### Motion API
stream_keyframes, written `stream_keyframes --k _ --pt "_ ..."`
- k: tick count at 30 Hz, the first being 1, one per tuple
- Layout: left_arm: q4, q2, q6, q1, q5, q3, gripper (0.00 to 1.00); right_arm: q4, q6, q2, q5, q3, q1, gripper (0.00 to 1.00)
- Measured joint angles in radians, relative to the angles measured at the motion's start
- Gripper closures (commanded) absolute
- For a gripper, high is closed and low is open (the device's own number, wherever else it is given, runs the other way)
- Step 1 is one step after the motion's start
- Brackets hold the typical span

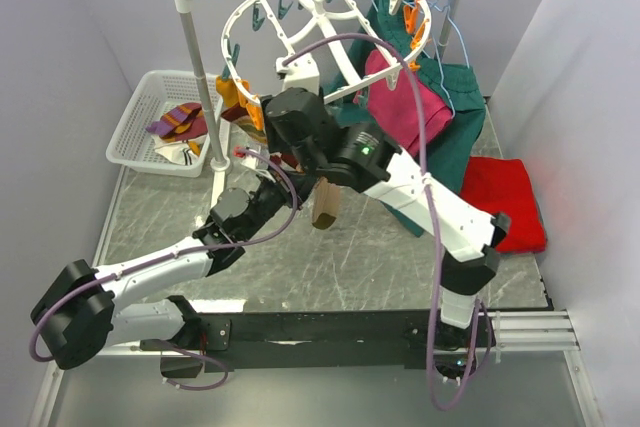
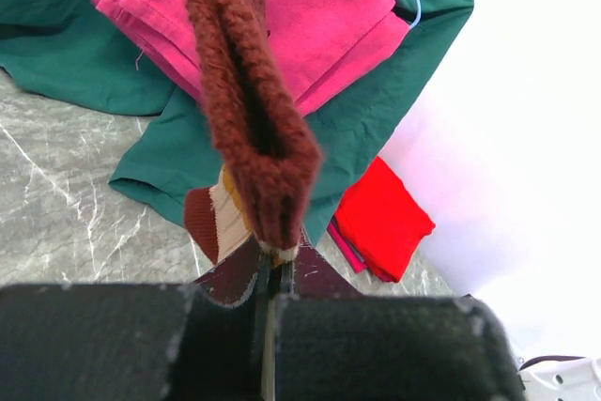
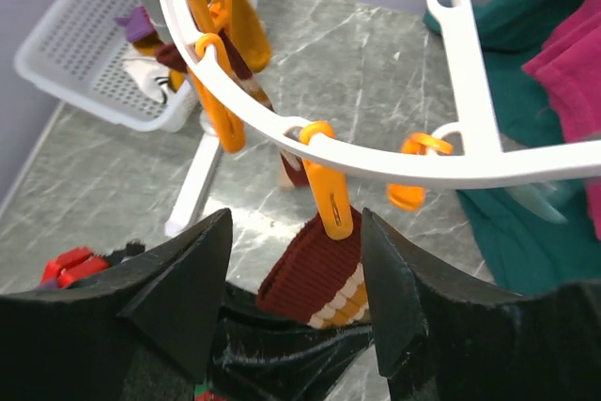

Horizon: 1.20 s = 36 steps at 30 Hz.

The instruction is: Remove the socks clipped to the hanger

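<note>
One maroon ribbed sock [image 3: 315, 274], cream-and-mustard striped, hangs from an orange clip [image 3: 329, 199] on the tilted white plastic oval hanger [image 3: 376, 164].

Maroon, cream-striped sock [image 3: 310, 274]; orange clip [image 3: 329, 196]

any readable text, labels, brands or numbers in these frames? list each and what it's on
None: no readable text in any view.
The hanger, maroon sock, basket and pink garment show no print or tags.
The right arm shows only a green light, no lettering.
</note>
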Motion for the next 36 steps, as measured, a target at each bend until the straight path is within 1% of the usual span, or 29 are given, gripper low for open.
stream_keyframes --k 4,12,17,22,28,36 --pt "0.014 -0.011 -0.005 -0.001 -0.006 -0.016 0.99 -0.009 -0.016 0.051 0.071 0.037 0.019 0.41" --pt "0.030 -0.012 -0.008 -0.002 -0.012 -0.027 0.99 -0.003 -0.063 0.079 0.199 0.046 0.039 0.41" --pt "0.034 -0.017 -0.008 -0.007 -0.013 -0.032 0.99 0.020 -0.099 0.120 0.243 0.071 0.045 0.42" --pt "0.037 -0.031 -0.008 -0.010 -0.014 -0.048 0.99 0.058 -0.145 0.140 0.287 0.071 0.060 0.45" --pt "0.038 -0.047 -0.005 -0.013 -0.014 -0.049 0.99 0.098 -0.196 0.183 0.371 0.091 0.075 0.48" --pt "0.040 -0.053 -0.006 -0.014 -0.020 -0.066 0.99 0.140 -0.207 0.193 0.411 0.059 0.075 0.52"
